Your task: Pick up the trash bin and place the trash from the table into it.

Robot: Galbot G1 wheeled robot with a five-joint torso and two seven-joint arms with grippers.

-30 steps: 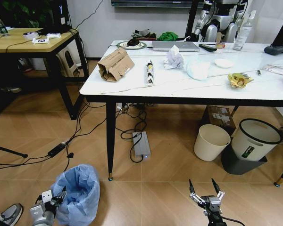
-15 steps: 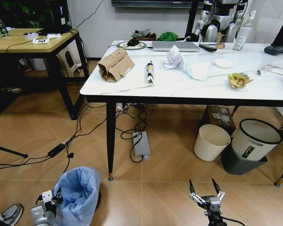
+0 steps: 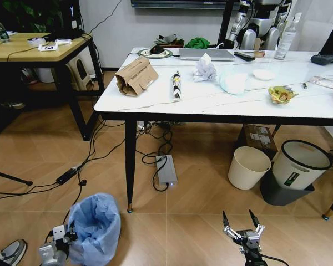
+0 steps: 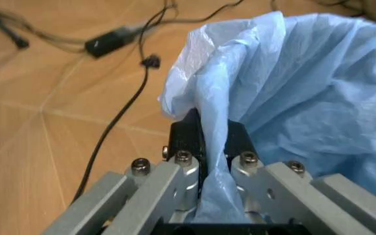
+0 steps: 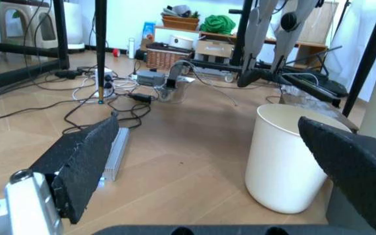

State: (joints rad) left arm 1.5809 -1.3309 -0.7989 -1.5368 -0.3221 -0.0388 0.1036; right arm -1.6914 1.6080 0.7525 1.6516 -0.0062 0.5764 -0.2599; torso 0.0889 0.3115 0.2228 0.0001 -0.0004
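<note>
Left wrist view shows the left gripper [image 4: 213, 147] pinching the trash bin [image 4: 293, 93] by its bag rim, presumably for lifting. From the head view, the right gripper [image 3: 241, 223] waits at five o'clock, fingers spread, with the trash [image 3: 135, 76] on the table [image 3: 211, 102] at twelve.

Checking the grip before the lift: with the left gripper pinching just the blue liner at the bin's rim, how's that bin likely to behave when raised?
The trash bin looks light. The left gripper is shut on thin crinkly bag, so it may slip or stretch, and the bin may hang tilted.
</note>
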